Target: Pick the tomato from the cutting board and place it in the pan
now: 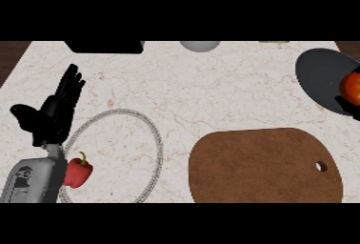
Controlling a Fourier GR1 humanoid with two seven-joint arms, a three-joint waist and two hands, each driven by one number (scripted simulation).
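Spreading across nearly the whole view is the pale marbled surface (211,95), with dark strips showing at its top corners. On it, lower right, lies the brown cutting board (264,164), bare, its lower edge cut off by the frame, with a small hole near its right side. A wire ring (156,143) lies at lower left, its left arc hidden behind the left forearm. The dark pan (320,76) sits at the right edge, partly out of view. The left hand (56,112) rests at the left, fingers straight and spread, pointing up, thumb out to the side. A black block (105,46) and a grey round thing (200,45) are cut off at the top edge. A red pepper (79,172) lies inside the ring, its left edge against the forearm. The tomato (351,88) is over the pan at the right edge, with dark fingers of the right hand (349,107) just below it; whether they grip it I cannot tell.
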